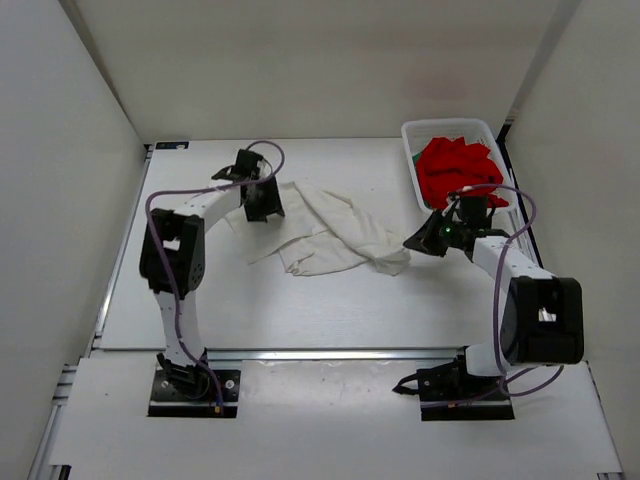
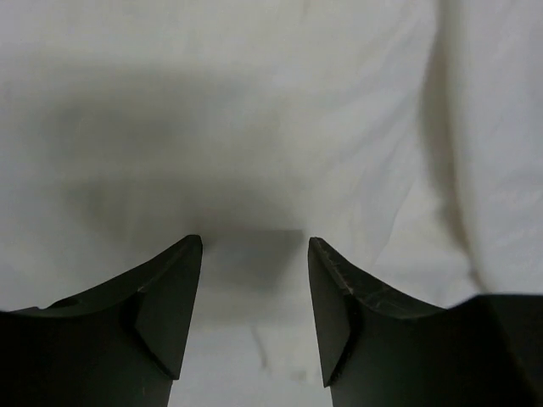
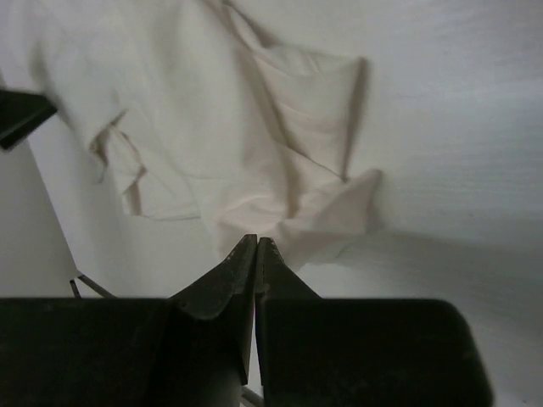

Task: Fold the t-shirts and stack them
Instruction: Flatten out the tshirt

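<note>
two t-shirts in view, 1 white and 1 red. the white t-shirt lies crumpled and unfolded on the table, roughly mid-way btw the two arms, spread on a diagonal from far-left to near-right with plenty of creases. the red t-shirt sits bunched up in the one white basket at the far right corner, heaped above its rim.

two grippers, 1 per arm. the left gripper hangs over the far-left part of the white t-shirt, pointing down; in the left wrist view its jaws stand spread apart w/ nothing btw them, only white cloth below (how close to the fabric, can't tell). the right gripper is at the near-right end of the same shirt, just beside the basket's near end. in the right wrist view its jaws are pressed together, tips right at the rumpled corner of the cloth; whether a bit of fabric is nipped btw them can't be made out.

the two shirts are well apart: neither is folded, nothing is stacked.
</note>
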